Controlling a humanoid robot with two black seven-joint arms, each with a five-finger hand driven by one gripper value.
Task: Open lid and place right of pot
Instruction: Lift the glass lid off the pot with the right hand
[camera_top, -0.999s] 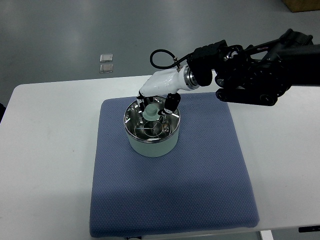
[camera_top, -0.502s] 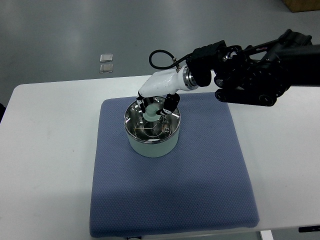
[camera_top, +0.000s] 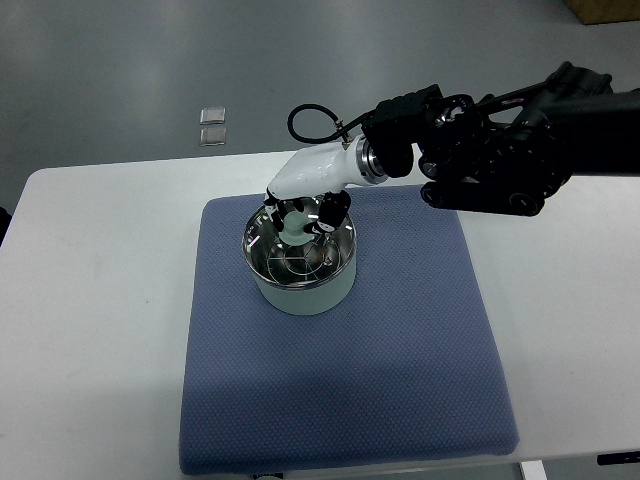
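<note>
The pot (camera_top: 300, 270) stands on the blue mat (camera_top: 340, 390) in the centre of the frame, slightly to the upper left of the mat's middle; the mat lies on the white worktop (camera_top: 90, 300); the glass lid (camera_top: 298, 250) sits on the pot, perhaps a little lifted or tilted, I cannot tell. The right hand (camera_top: 300, 215) reaches in from the upper right; its fingers (camera_top: 330, 212) are clamped around the pale green knob (camera_top: 295, 228) of the lid. So the grasp seems done; the lid is not yet clear of the pot; the carrying and the setting down on the mat to the right of the pot are left. The left arm is not seen.
</note>
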